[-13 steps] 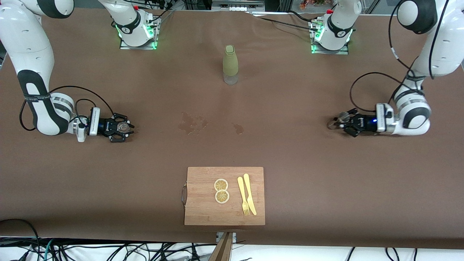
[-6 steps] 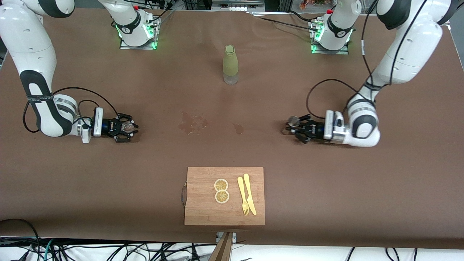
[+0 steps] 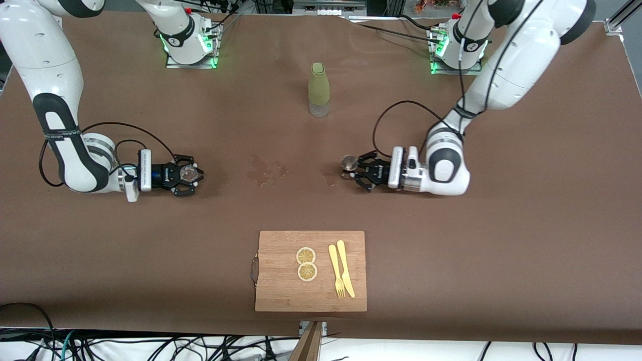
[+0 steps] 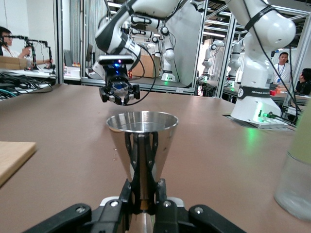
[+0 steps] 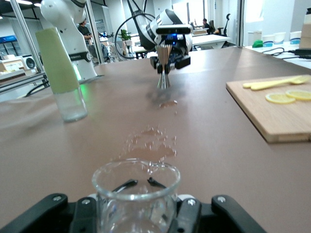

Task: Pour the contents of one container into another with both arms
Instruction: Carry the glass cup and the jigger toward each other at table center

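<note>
My left gripper (image 3: pixel 357 171) is shut on a metal cone-shaped cup (image 3: pixel 348 161), holding it upright just over the table's middle, beside a wet stain (image 3: pixel 268 170). In the left wrist view the metal cup (image 4: pixel 142 141) stands between the fingers (image 4: pixel 127 191). My right gripper (image 3: pixel 186 173) is shut on a clear glass beaker (image 3: pixel 188 172), low over the table toward the right arm's end. The right wrist view shows the beaker (image 5: pixel 136 199) up close, with the left gripper (image 5: pixel 167 57) and its metal cup (image 5: pixel 163 77) straight across.
A green-sleeved bottle (image 3: pixel 319 89) stands between the two bases. A wooden cutting board (image 3: pixel 281 296) near the front camera carries two lemon slices (image 3: pixel 306 263) and a yellow knife and fork (image 3: pixel 341 275).
The left arm has swept from its end of the table toward the middle, carrying the metal cup. The right gripper has edged slightly toward the middle with the beaker.
</note>
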Controlling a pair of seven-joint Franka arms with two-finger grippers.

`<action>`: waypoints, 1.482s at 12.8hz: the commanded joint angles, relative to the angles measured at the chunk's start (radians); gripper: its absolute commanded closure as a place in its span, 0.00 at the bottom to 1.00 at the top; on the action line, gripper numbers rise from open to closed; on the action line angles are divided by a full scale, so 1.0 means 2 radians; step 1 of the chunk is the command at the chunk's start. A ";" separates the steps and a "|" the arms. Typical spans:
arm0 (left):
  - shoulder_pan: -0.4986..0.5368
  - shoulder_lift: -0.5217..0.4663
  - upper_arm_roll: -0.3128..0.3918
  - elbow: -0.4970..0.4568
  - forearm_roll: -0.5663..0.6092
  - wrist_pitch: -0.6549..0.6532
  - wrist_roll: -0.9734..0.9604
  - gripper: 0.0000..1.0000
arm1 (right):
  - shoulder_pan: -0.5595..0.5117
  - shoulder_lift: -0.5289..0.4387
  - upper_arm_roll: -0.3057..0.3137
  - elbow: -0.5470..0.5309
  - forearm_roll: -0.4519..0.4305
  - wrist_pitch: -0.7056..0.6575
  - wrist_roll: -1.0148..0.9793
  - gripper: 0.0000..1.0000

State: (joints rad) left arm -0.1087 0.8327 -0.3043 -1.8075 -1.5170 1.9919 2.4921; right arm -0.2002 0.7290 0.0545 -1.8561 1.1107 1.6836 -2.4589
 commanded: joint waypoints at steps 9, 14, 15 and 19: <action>-0.113 0.071 0.004 0.104 -0.120 0.069 0.007 1.00 | 0.095 -0.074 0.038 -0.002 0.073 0.013 0.074 0.82; -0.150 0.105 0.004 0.157 -0.163 0.108 0.007 1.00 | 0.148 -0.123 0.038 -0.021 0.072 0.082 0.139 0.85; -0.156 0.111 0.006 0.166 -0.164 0.111 0.007 1.00 | 0.157 -0.124 0.038 -0.019 0.071 0.088 0.140 0.85; -0.169 0.113 0.006 0.172 -0.196 0.118 0.008 1.00 | 0.181 -0.140 0.039 -0.029 0.067 0.125 0.149 0.85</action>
State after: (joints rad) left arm -0.4206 1.0447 -0.3003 -1.4983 -1.8626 2.2031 2.4744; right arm 0.1462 0.4961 0.1352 -1.8637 1.2391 1.9019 -2.1824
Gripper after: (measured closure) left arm 0.789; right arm 0.841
